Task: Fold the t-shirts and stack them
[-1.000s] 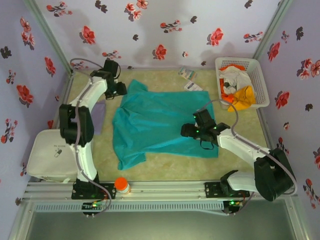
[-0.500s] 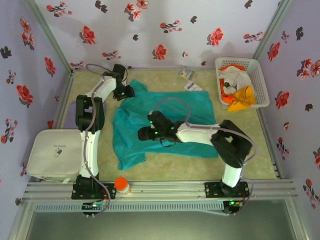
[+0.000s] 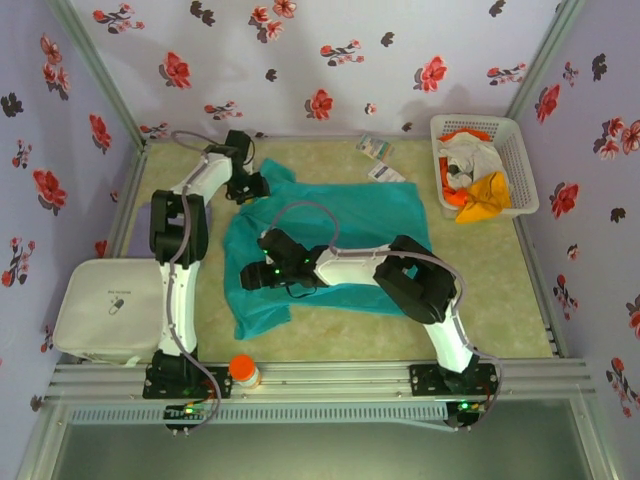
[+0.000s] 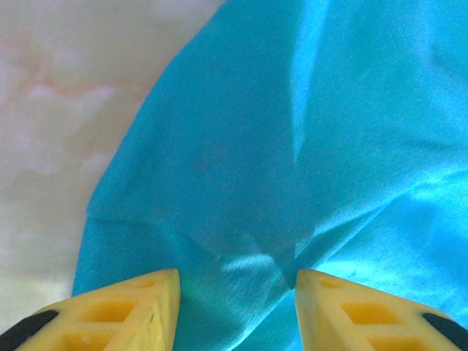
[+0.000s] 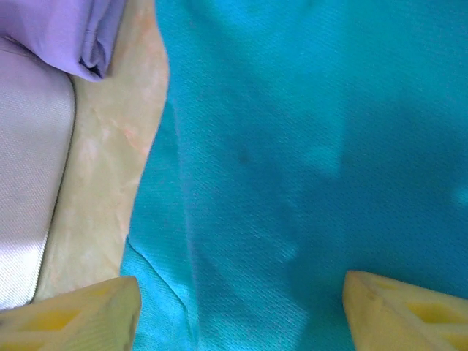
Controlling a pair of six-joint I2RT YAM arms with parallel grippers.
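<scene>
Teal t-shirt [image 3: 380, 215] lies flat, long axis left-right, sleeves toward left.

Robot test booth in lab, dressed as home laundry corner. Lilac walls [image 3: 400, 30] papered with red and black flowers on three sides, seams held by bare metal posts [image 3: 100, 75]. Two white-and-black machines, left arm [image 3: 172, 290] and right arm [image 3: 440, 320], bolted to aluminium rail [image 3: 330, 378] along near edge of beige marbled table [image 3: 500, 280]. White lattice basket [image 3: 522, 160] of clothes in far right corner; teal t-shirt [image 3: 340, 225] spread mid-table.
</scene>
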